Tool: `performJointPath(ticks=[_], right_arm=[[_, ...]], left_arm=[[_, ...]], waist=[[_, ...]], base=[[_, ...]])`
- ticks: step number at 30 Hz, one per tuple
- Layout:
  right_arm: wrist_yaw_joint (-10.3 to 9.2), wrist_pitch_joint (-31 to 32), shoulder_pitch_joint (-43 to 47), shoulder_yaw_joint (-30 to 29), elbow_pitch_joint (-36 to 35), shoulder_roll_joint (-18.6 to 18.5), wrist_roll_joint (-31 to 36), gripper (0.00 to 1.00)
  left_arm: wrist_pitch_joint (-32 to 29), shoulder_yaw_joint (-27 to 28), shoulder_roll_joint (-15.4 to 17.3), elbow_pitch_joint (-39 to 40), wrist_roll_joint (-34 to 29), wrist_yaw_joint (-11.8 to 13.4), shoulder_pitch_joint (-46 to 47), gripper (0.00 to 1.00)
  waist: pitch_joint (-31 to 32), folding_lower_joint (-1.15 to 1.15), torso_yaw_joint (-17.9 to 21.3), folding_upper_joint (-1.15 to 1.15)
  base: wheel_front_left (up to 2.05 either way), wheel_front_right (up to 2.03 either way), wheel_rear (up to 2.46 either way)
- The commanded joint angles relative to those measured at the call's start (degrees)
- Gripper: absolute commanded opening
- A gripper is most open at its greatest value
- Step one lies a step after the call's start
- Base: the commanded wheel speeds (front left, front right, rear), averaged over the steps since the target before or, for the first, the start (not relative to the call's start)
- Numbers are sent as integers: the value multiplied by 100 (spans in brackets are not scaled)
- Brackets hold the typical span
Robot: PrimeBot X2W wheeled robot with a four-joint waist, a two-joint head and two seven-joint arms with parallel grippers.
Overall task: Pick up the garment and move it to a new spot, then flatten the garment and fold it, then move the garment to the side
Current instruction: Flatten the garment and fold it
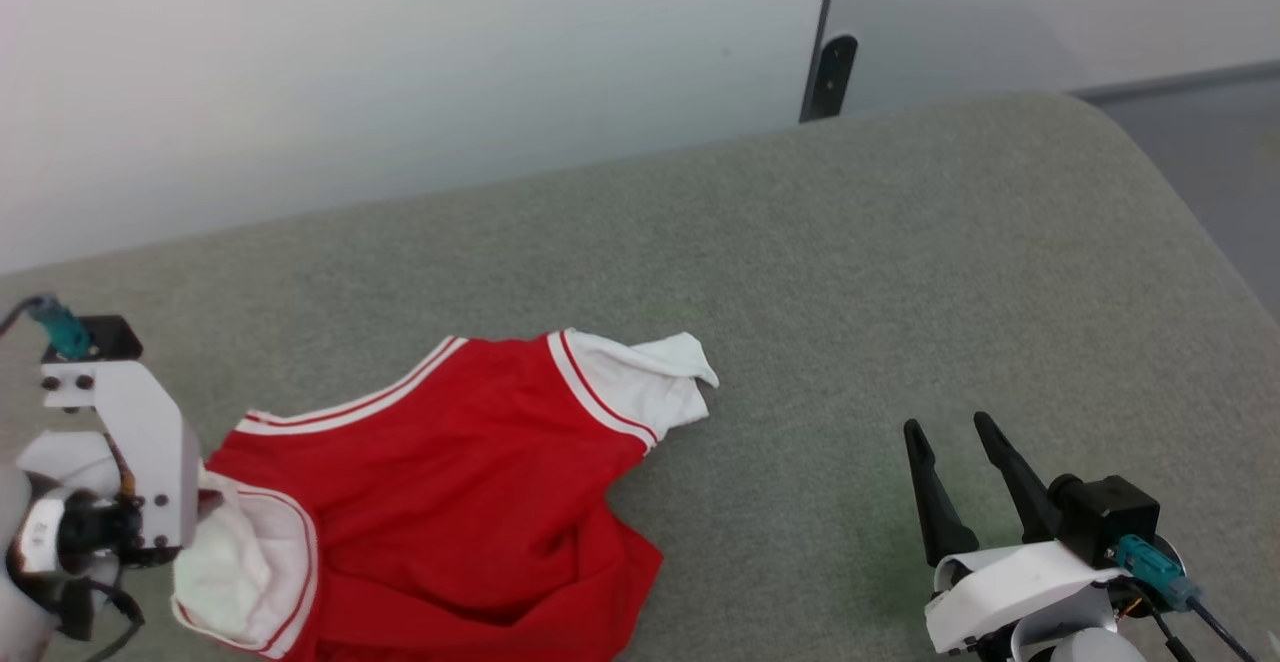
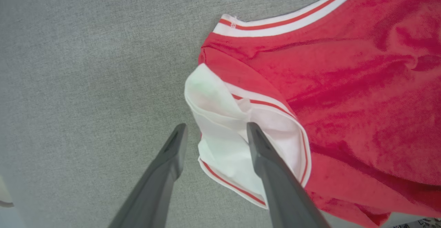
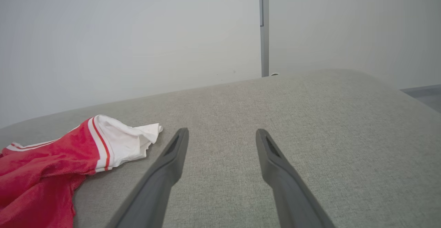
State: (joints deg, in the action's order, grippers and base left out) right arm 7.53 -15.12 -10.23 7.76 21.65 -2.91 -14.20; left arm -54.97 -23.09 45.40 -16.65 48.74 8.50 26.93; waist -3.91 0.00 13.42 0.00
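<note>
The garment [image 1: 450, 502] lies crumpled on the grey padded surface [image 1: 800, 242] at the robot's near left. The left gripper [image 2: 217, 128] hangs over its white sleeve [image 2: 213, 100], fingers spread wide and holding nothing, one over the cloth and the other over bare surface just beside the sleeve's edge. A sound pick-up probably needs both tips low enough to pinch through the sleeve's layers, not the hem alone; the right gripper [image 1: 948, 424] waits wide open and empty, well apart.
</note>
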Motion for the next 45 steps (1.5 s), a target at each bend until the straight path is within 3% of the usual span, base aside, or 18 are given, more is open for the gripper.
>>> performJointPath(ticks=[1,7,10,15,16,24,37,45], right_arm=[[-9,-3,-70,10,-18,6,-56,100],[-9,-3,-172,-17,-46,5,-64,100],[-9,-3,-228,-30,-64,5,-56,100],[-9,-3,-215,-67,-94,6,-45,100],[-9,-3,-219,-74,-93,6,-40,100],[-9,-3,-178,-112,-58,5,-5,100],[-9,-3,-18,-115,32,5,17,100],[-9,-3,-32,-72,39,5,4,100]], left_arm=[[-43,4,24,-56,16,-16,68,86],[-196,-59,29,-404,-56,46,291,80],[-275,-112,19,-571,-83,25,375,66],[-395,-188,-29,-756,-62,-43,482,23],[-429,-212,-34,-777,-77,-63,498,0],[-547,-322,-28,-803,-143,-187,718,0],[-797,-202,351,-618,-22,156,353,0],[-553,-177,338,-663,118,54,-71,0]], waist=[[-163,0,120,0],[-428,0,220,0],[-546,0,260,0],[-625,0,279,0],[-629,0,277,0],[-555,0,159,0],[-233,0,-263,0],[-235,0,-453,0]], base=[[0,0,0],[0,0,0],[0,0,0],[0,0,0],[0,0,0],[0,0,0],[0,0,0],[0,0,0]])
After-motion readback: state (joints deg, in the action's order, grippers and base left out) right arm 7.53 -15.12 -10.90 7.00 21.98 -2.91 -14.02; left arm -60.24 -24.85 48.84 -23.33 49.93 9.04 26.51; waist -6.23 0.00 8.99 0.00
